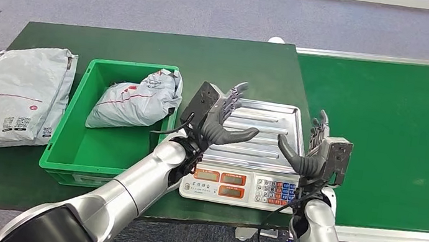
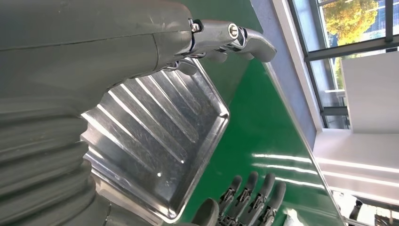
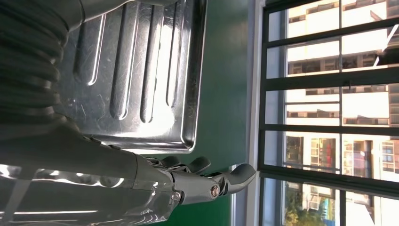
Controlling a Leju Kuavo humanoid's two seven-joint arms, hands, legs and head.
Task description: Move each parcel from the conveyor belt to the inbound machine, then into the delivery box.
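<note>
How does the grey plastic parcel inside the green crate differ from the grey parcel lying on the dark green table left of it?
The grey plastic parcel in the green crate looks smaller and bunched up, crumpled at one end; the grey parcel on the dark green table looks larger and lies flatter. The first sits inside the green crate, the second outside it, its labels showing. Both are grey mailer bags with red print.

Two grey parcels: one at left on the tabletop, one inside the single green box. One scale, centre. One conveyor belt, right.
</note>
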